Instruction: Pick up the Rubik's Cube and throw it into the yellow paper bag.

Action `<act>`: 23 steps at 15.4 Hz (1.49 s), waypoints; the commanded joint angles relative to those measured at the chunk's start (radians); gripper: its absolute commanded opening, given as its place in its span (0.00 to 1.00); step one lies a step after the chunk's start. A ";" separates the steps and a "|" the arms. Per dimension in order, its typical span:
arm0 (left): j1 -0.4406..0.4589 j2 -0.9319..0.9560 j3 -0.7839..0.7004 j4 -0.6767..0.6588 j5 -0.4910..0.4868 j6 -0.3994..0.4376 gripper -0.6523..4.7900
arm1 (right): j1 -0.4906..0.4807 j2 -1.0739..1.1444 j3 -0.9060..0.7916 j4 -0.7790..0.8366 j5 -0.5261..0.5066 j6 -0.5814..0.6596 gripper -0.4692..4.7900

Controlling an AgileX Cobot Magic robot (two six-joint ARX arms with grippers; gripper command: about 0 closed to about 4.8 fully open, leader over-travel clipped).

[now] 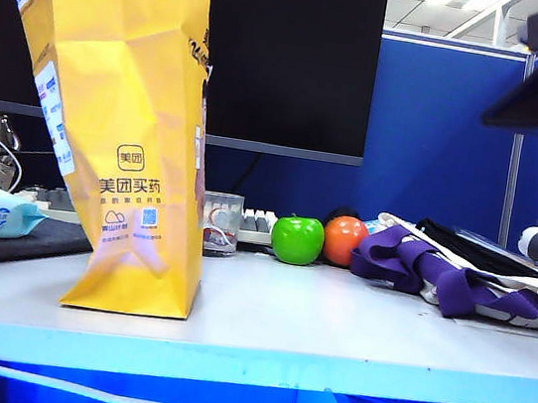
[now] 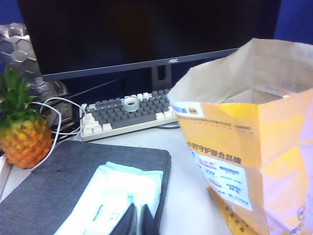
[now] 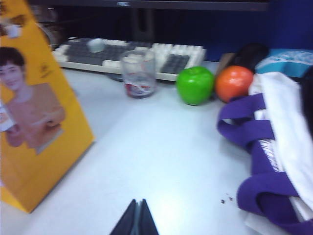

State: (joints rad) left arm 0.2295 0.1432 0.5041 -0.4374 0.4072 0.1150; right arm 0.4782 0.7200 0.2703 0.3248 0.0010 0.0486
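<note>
- The Rubik's Cube shows plainly in none of my three views; I cannot tell where it is; it may lie down inside the bag or outside what I see, and I judge no further.
- The yellow paper bag (image 1: 123, 131) stands upright on the white table (image 1: 332, 321) at the left side in the exterior view, leaning a little, creased, logo and characters low on its side; its mouth gapes wide in my left wrist view, which suits a drop from above; a small reddish and white bit of something I cannot make out shows inside, just over the near rim, and the bottom is hidden.
- My left gripper (image 2: 138, 221) hangs above the pale wipes packet (image 2: 115, 200) on the dark mat (image 2: 58, 191), beside the bag's open mouth; its jaws are pressed together on nothing.
- My right gripper (image 3: 136, 219) hangs over bare table between the bag and the purple-strapped tote (image 3: 274, 147); its fingers also meet, empty.
- A small clear cup (image 3: 139, 73) stands just behind the bag's far side, something reddish low in it; too blurred to name.
- A green apple (image 1: 297, 239) and an orange fruit (image 1: 345, 239) sit side by side in front of the keyboard (image 2: 127, 110), near the tote.
- A roll of tape (image 2: 130, 103) rests on the keyboard; a pineapple (image 2: 22, 132) stands by the mat's far corner; the dark monitor (image 1: 290, 54) backs everything.
</note>
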 commanded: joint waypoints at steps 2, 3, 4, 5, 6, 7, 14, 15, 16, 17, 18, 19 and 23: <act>0.000 0.000 0.002 0.006 -0.002 0.001 0.17 | 0.000 0.000 0.005 0.009 0.004 0.004 0.08; 0.000 0.000 0.002 0.006 -0.003 0.001 0.17 | 0.000 0.000 0.005 0.009 0.004 0.004 0.08; 0.000 0.000 0.002 0.006 -0.002 0.001 0.17 | 0.000 0.000 0.005 0.009 0.004 0.004 0.08; 0.000 0.000 0.002 0.006 -0.002 0.001 0.17 | 0.000 0.000 0.005 0.009 0.004 0.004 0.08; 0.000 0.000 0.002 0.006 -0.003 0.001 0.17 | 0.000 0.000 0.005 0.009 0.004 0.004 0.08; 0.000 0.000 0.002 0.006 -0.003 0.001 0.17 | 0.000 0.000 0.005 0.009 0.004 0.004 0.08; 0.000 -0.003 0.002 0.006 0.000 0.001 0.17 | -0.003 -0.266 0.002 -0.203 0.002 0.004 0.08; 0.000 -0.003 0.001 0.006 -0.003 0.001 0.17 | -0.011 -0.314 0.002 -0.228 -0.004 0.004 0.08; 0.000 -0.004 -0.002 0.006 -0.003 0.001 0.17 | -0.026 -0.356 0.002 -0.240 -0.003 0.004 0.08; 0.000 -0.010 -0.021 0.015 -0.003 0.001 0.17 | -0.073 -0.416 0.002 -0.246 -0.004 0.004 0.08; 0.000 -0.020 -0.048 0.030 -0.002 0.001 0.17 | -0.122 -0.449 0.002 -0.246 -0.003 0.004 0.08; -0.001 -0.046 -0.110 0.055 -0.002 0.001 0.17 | -0.200 -0.480 0.002 -0.246 0.001 0.004 0.08; -0.001 -0.137 -0.277 0.057 -0.002 0.001 0.17 | -0.318 -0.504 -0.016 -0.238 0.001 0.004 0.08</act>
State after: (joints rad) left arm 0.2291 0.0040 0.2375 -0.4004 0.4068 0.1154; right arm 0.1612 0.2234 0.2661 0.0669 0.0040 0.0490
